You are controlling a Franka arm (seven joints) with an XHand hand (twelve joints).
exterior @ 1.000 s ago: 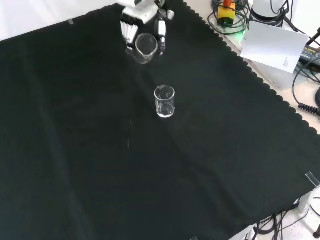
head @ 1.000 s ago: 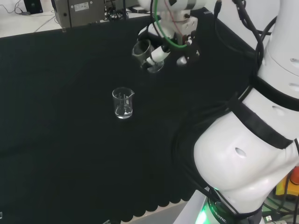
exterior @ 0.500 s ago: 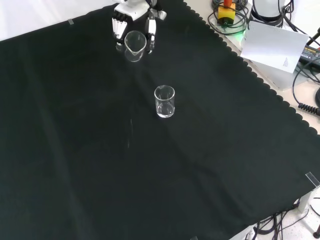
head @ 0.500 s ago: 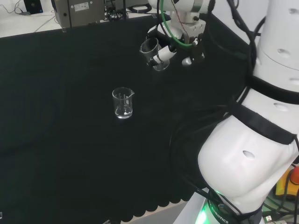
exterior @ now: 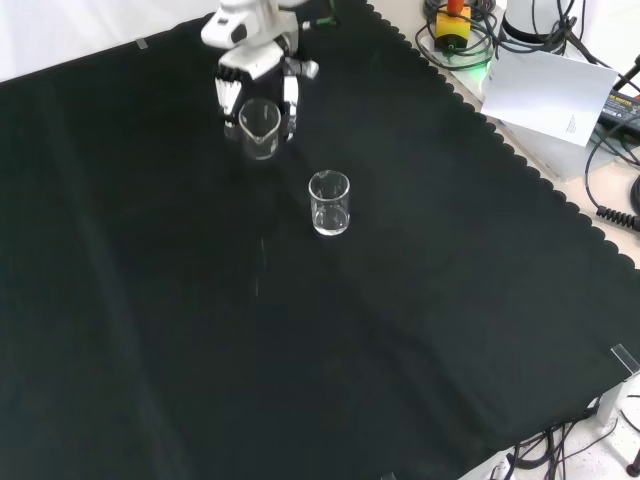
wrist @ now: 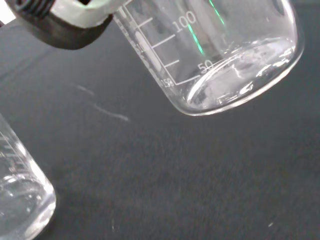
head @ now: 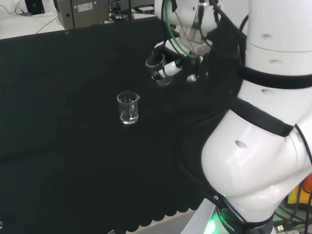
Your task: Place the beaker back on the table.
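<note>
Clear beaker (exterior: pixel 259 128) tilted in robot hand (exterior: pixel 250 80), second beaker (exterior: pixel 329 203) standing nearby

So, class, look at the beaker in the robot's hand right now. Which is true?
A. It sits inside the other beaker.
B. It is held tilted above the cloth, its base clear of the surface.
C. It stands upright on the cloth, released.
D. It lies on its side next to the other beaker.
B: the hand has its fingers curled round the held beaker, and the wrist view shows its base tilted above the black cloth, apart from the standing beaker.

standing beaker (exterior: pixel 329 202) sole obstacle, black cloth (exterior: pixel 400 330) open around
</note>
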